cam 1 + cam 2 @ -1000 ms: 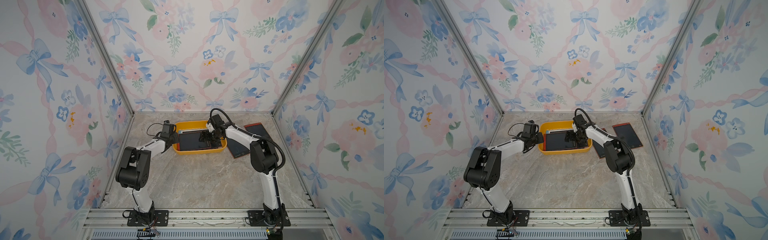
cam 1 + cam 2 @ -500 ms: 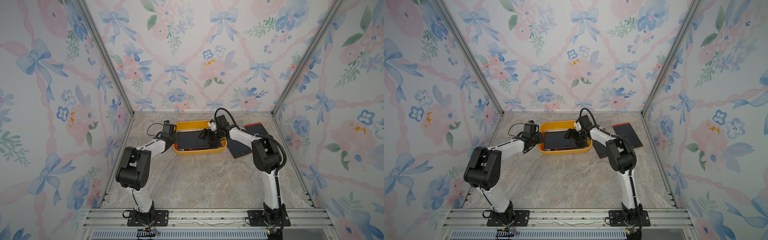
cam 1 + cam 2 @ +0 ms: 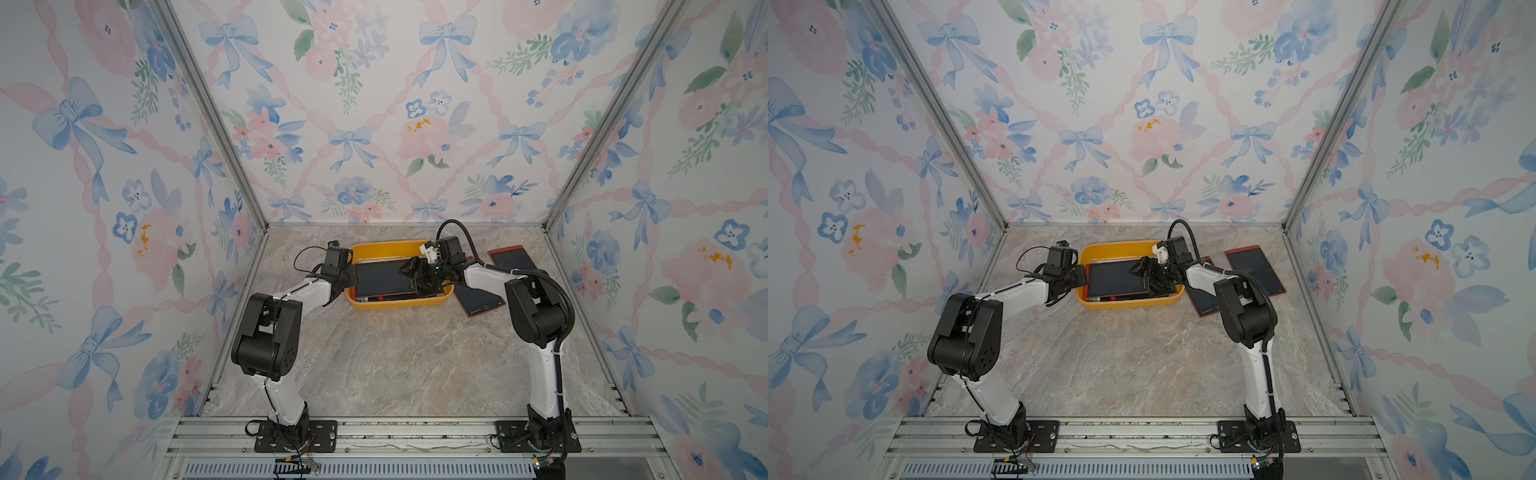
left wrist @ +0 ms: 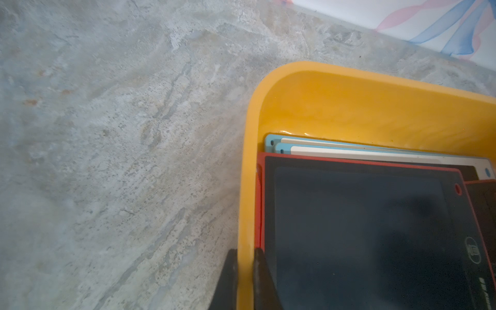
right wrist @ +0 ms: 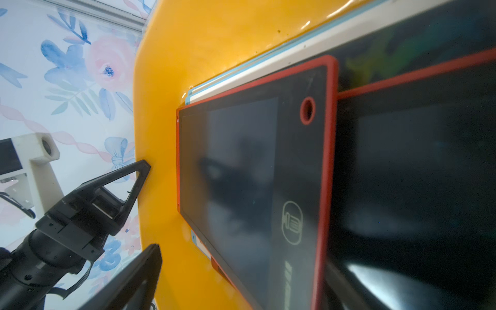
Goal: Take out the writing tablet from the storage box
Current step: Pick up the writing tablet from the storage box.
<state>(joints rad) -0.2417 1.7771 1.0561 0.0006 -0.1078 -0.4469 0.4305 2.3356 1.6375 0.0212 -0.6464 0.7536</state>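
One red-framed writing tablet (image 3: pixel 382 277) lies uppermost in the yellow storage box (image 3: pixel 399 302), centre frame in both top views. The left fingers (image 4: pixel 228 281) pinch the box's rim (one inside the wall, one outside), and the right fingers (image 3: pixel 410 267) spread wide at the tablet's right end.

robot lab booth, floral panels (image 3: pixel 374 124), aluminium frame (image 3: pixel 415 430), marble tabletop (image 3: pixel 395 353)

The storage box (image 3: pixel 395 302) is yellow-orange, the writing tablet (image 3: pixel 384 277) red-framed black, the table (image 3: pixel 395 353) grey-marbled, the walls (image 3: pixel 374 104) blue-bowed pink floral.
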